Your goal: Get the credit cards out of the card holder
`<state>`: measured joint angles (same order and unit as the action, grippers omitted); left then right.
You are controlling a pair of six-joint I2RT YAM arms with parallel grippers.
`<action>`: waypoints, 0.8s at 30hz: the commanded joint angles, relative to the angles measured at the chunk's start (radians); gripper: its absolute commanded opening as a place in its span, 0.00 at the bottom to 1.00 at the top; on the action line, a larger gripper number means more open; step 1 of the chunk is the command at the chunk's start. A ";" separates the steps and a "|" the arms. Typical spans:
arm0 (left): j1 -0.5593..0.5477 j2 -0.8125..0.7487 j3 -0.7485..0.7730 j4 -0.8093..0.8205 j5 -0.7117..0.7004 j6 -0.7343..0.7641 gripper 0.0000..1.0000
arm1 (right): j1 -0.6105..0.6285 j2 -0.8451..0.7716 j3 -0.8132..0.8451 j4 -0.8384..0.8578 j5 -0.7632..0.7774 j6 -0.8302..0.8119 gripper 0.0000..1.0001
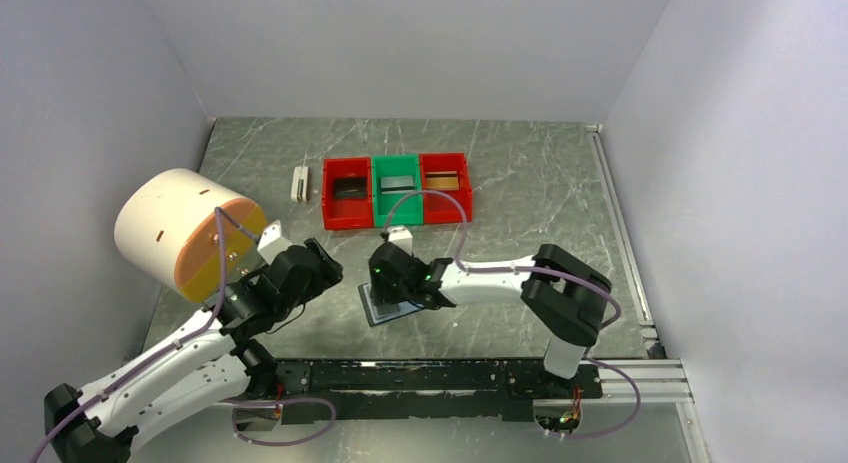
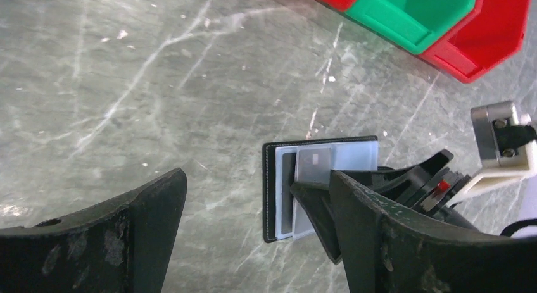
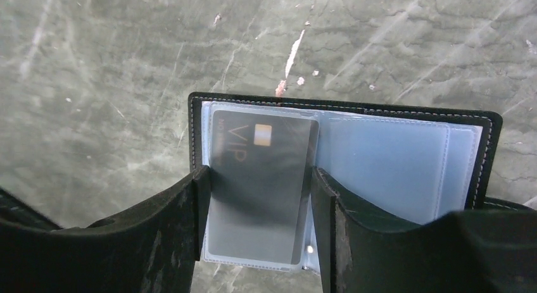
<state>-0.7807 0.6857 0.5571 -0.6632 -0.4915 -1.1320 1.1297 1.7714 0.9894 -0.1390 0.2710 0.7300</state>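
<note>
The card holder (image 1: pixel 378 313) lies open on the table, black rim (image 3: pixel 342 105) round bluish plastic pockets. A grey credit card (image 3: pixel 263 179) marked VIP rests on its left pocket and also shows in the left wrist view (image 2: pixel 313 166). My right gripper (image 3: pixel 259 176) straddles that card's long edges. The left pad touches one edge and the right pad (image 3: pixel 323 198) touches the other, so the jaws grip the card. My left gripper (image 2: pixel 256 179) hangs wide open left of the card holder, holding nothing.
Red (image 1: pixel 330 211), green (image 1: pixel 380 211) and red (image 1: pixel 468 205) bins stand in a row at the back, each with a card inside. A small white block (image 1: pixel 299 183) lies left of them. A big cream cylinder (image 1: pixel 170 223) sits at the far left.
</note>
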 commanded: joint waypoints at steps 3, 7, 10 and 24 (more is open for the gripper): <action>-0.002 0.051 -0.032 0.202 0.132 0.072 0.88 | -0.125 -0.083 -0.194 0.283 -0.314 0.111 0.43; 0.000 0.122 -0.056 0.342 0.251 0.101 0.89 | -0.188 -0.100 -0.283 0.429 -0.420 0.169 0.43; 0.015 0.204 -0.064 0.472 0.365 0.104 0.90 | -0.208 -0.100 -0.309 0.452 -0.441 0.178 0.43; 0.070 0.474 -0.210 1.026 0.571 -0.120 0.85 | -0.243 -0.110 -0.374 0.535 -0.478 0.203 0.43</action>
<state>-0.7296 1.1103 0.3805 0.1333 0.0147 -1.1793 0.8890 1.6669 0.6376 0.3931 -0.1890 0.9363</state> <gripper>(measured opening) 0.861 0.569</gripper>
